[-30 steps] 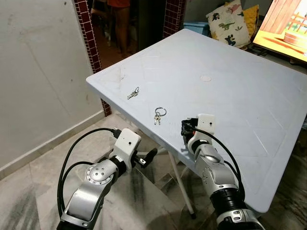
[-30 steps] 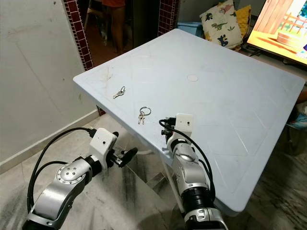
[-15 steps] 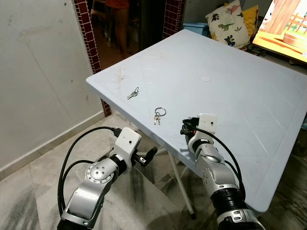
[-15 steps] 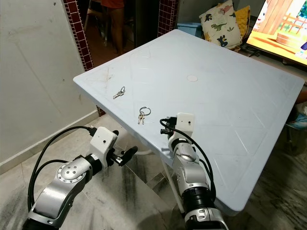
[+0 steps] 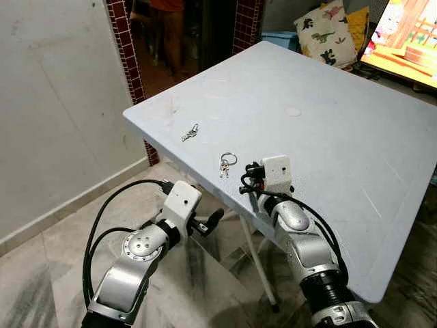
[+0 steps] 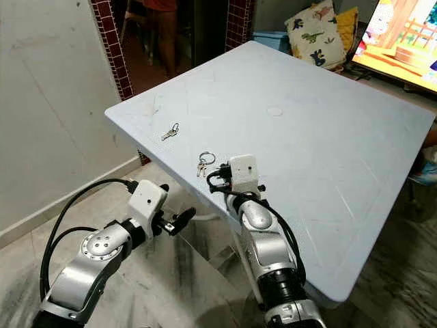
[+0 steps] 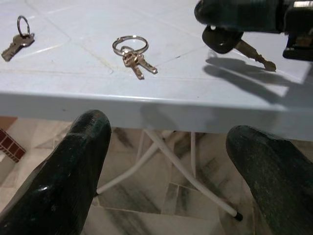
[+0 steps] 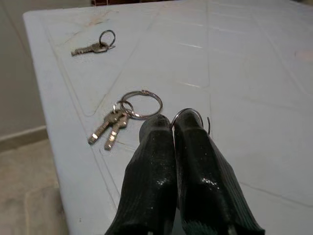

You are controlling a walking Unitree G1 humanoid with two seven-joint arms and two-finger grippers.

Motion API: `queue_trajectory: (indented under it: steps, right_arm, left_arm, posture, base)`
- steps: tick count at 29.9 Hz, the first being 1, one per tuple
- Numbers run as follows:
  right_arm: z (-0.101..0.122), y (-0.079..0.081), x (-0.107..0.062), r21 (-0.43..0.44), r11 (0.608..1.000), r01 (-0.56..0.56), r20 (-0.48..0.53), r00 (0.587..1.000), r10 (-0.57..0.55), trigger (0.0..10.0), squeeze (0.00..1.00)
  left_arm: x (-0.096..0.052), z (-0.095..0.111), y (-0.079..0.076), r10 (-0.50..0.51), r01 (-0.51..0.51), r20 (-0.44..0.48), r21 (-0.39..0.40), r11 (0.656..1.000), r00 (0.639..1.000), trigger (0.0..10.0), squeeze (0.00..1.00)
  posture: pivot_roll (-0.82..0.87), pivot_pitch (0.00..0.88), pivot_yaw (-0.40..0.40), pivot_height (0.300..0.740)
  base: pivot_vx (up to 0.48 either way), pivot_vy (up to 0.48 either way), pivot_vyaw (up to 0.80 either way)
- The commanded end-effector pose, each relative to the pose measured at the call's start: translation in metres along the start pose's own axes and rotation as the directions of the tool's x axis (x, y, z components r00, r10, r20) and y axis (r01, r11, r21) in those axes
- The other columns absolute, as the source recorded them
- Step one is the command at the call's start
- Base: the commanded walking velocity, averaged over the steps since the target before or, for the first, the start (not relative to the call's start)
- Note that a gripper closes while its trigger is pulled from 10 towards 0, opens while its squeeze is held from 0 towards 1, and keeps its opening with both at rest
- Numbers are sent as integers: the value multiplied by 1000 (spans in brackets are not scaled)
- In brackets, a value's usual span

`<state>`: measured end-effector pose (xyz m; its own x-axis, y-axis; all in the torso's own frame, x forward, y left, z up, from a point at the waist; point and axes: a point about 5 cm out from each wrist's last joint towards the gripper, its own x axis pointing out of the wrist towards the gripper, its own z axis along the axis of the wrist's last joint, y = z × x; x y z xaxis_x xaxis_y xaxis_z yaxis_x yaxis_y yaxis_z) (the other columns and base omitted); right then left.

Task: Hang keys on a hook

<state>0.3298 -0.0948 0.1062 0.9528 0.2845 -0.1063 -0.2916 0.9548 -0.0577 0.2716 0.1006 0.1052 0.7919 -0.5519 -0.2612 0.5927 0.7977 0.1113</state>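
Two silver arms with black-fingered grippers

Each arm is silver, jointed metal with round caps, ending in a white box at the wrist; looped black cables run along the left arm [image 5: 130, 263] at lower left and the right arm [image 5: 307, 256] at lower centre-right, whose fingers [image 8: 161, 166] look glossy black and pebbled.

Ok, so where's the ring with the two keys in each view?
Left eye view: ring with two keys near the table's front edge, beside the right tool.
Right eye view: same spot.
Left wrist view: on the table, between the single key and the right tool.
Right wrist view: just beyond the right tool's shut fingertips.
Shared landmark: the single key, farther along that edge.
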Motion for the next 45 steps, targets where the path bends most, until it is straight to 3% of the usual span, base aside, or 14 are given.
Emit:
queue_trajectory:
  steps: [1,5,9,10,12,14,17,23,26,27,28,29,40,45]
  right_arm:
    - [5,0,-2,-43,999,-12,24,1000,13,10000,0]
    - [6,-1,-4,-87,996,-18,30,999,20,10000,0]
    - [9,3,-6,-246,966,-82,40,995,94,10000,0]
    - [9,3,-6,-246,966,-82,40,995,94,10000,0]
    - [9,2,-7,-324,938,-122,21,990,136,10000,0]
    - [8,1,-7,-348,927,-140,5,988,151,10000,0]
    - [4,-5,-9,-457,870,-188,-48,981,187,10000,0]
    - [-4,-22,-11,-568,805,-173,-110,985,134,10000,0]
    - [-6,-24,-11,-540,826,-163,-112,986,122,10000,0]
    - [-7,-22,-12,-529,832,-167,-111,986,128,10000,820]
    - [-7,-22,-12,-529,832,-167,-111,986,128,10000,820]
    - [-8,-20,-13,-520,837,-174,-109,985,137,10000,1000]
    - [-5,-11,-15,-496,842,-212,-83,977,197,10000,1000]
    - [0,-15,-14,-525,832,-178,-60,983,173,10000,1000]
  left_arm:
    - [2,1,-2,-10,10,-1,24,1000,1000,10000,0]
    - [3,1,-1,-9,9,1,30,1000,1000,10000,0]
    - [3,3,-1,-8,7,11,55,998,1000,10000,0]
    - [3,3,-1,-8,7,11,55,998,1000,10000,0]
    - [3,3,0,-6,6,12,57,998,1000,10000,0]
    - [3,3,0,-6,5,11,59,998,1000,10000,0]
    - [4,3,0,-8,7,12,67,998,1000,10000,0]
    - [3,3,0,-8,7,15,75,997,1000,10000,0]
    - [3,3,0,-10,9,15,79,997,1000,10000,0]
    - [3,3,0,-11,10,16,82,997,1000,10000,0]
    - [3,3,0,-11,10,16,82,997,1000,10000,0]
    - [3,3,1,-11,10,17,83,996,1000,10000,0]
    - [3,3,-1,-14,13,17,86,996,1000,10000,0]
    - [3,3,-1,-15,13,19,89,996,1000,10000,0]
  posture:
    - [77,55,-45,740]
    - [78,53,-44,740]
    - [79,53,-43,740]
    - [79,53,-43,740]
    - [79,54,-42,740]
    - [79,54,-42,740]
    - [80,55,-41,740]
    - [80,58,-36,740]
    - [82,59,-34,740]
    - [83,59,-34,740]
    - [83,59,-34,740]
    - [83,59,-34,740]
    - [81,62,-34,740]
    - [81,59,-36,740]
  base:
    - [0,0,0]
    - [0,0,0]
    - [0,0,0]
    - [0,0,0]
    - [0,0,0]
    - [0,0,0]
    - [0,0,0]
    - [0,0,0]
    - [0,0,0]
    - [0,0,0]
    - [0,0,0]
    - [0,0,0]
    - [0,0,0]
    - [0,0,0]
